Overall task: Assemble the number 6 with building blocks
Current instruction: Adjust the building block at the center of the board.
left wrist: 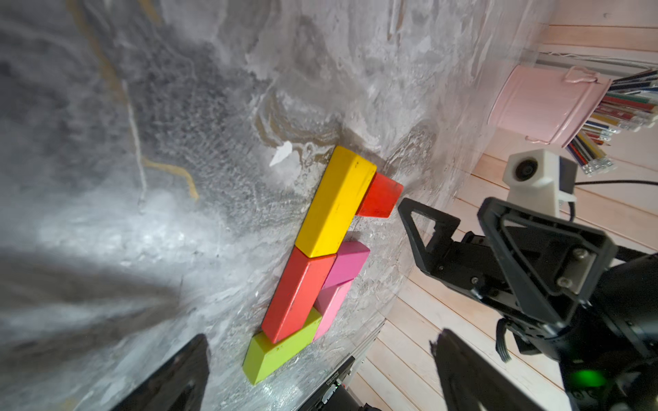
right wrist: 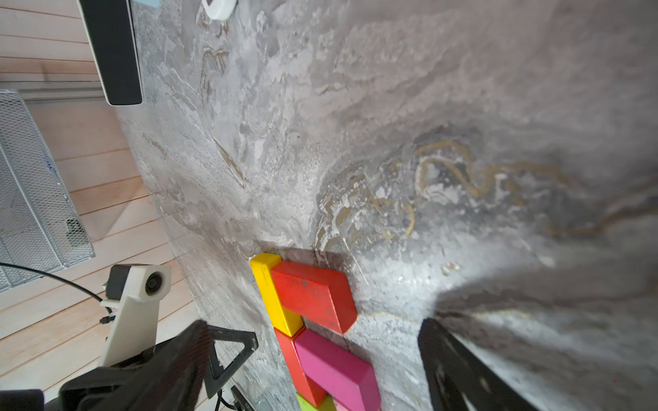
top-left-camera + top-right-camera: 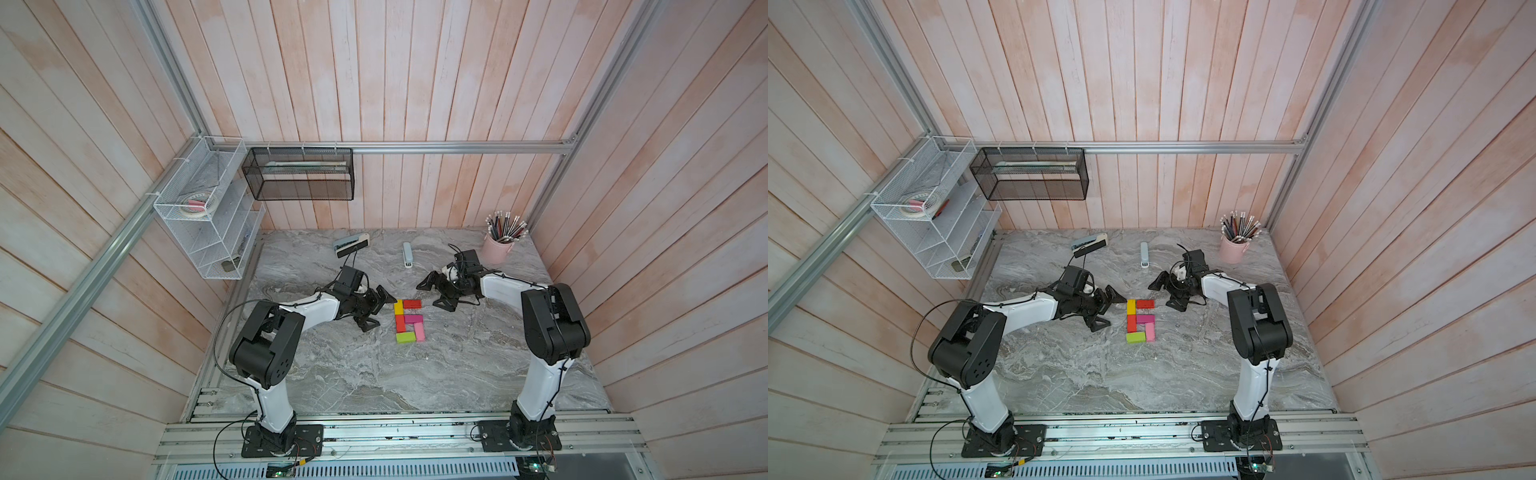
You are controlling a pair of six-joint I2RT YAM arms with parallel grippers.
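Note:
The building blocks lie flat and touching mid-table as the number 6 (image 3: 408, 321) (image 3: 1140, 321). A yellow block (image 3: 398, 307) (image 1: 334, 203) and a red block (image 3: 412, 304) (image 2: 313, 295) form the far end. A second red block (image 3: 400, 323), a magenta block (image 3: 413, 319) (image 2: 334, 366), a light pink block (image 3: 420, 331) and a lime green block (image 3: 406, 337) (image 1: 281, 348) form the loop. My left gripper (image 3: 381, 311) (image 3: 1112, 311) (image 1: 320, 356) is open just left of the blocks. My right gripper (image 3: 430, 296) (image 3: 1162, 296) (image 2: 313, 341) is open just right of the top red block. Neither holds anything.
A grey-white stapler (image 3: 407, 255) and a flat grey and black device (image 3: 351, 245) lie near the back wall. A pink cup of pencils (image 3: 498, 245) stands at the back right. A white wire shelf (image 3: 208, 216) and a black mesh basket (image 3: 299, 174) hang on the walls.

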